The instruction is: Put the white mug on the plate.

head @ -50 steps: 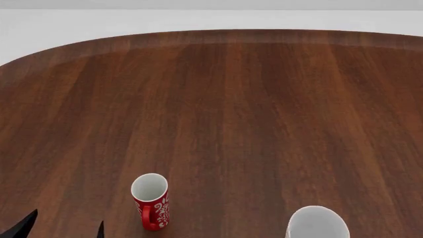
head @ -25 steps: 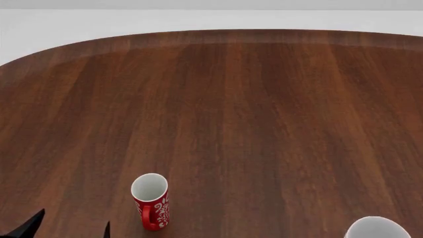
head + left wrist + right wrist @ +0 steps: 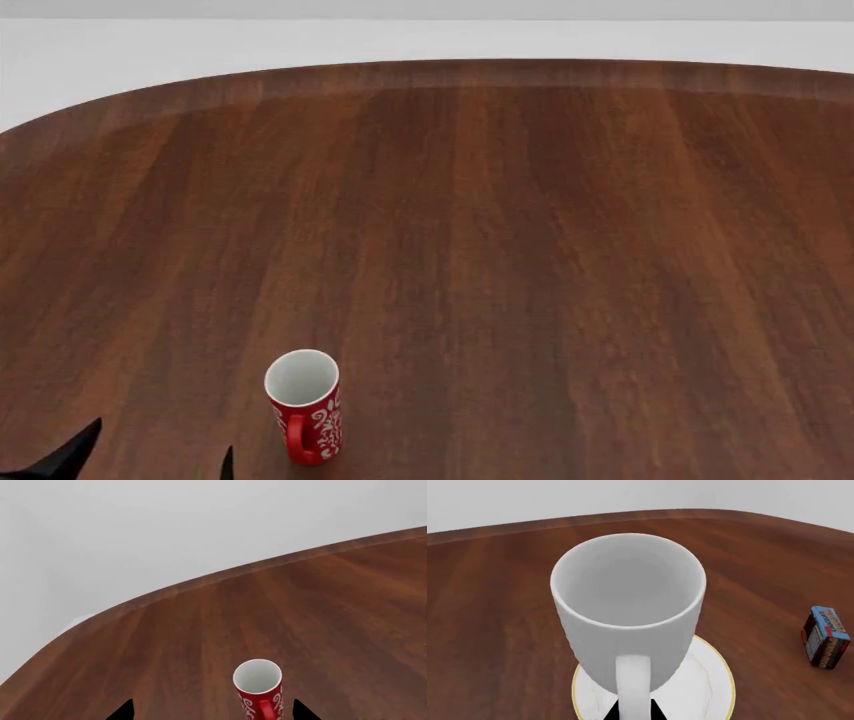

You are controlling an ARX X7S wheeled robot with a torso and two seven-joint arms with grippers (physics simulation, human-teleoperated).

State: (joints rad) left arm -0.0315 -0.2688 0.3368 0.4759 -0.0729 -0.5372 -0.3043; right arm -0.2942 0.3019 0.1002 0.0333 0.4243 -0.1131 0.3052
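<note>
The white mug is upright, its loop handle towards the camera in the right wrist view. My right gripper is shut on that handle, with dark fingertips on both sides of it. The plate, white with a gold-tan rim, lies directly under the mug; I cannot tell whether they touch. Mug, plate and right gripper are out of the head view. My left gripper is open and empty at the table's near left; it also shows in the left wrist view.
A smaller red mug with white swirls stands just right of my left gripper and shows between its fingertips. A small blue and brown box stands beside the plate. The wooden table has a curved far edge.
The white mug moved right along the head view's bottom edge and left that view. My left gripper's tips crept a little further into view. The red mug stayed put.
</note>
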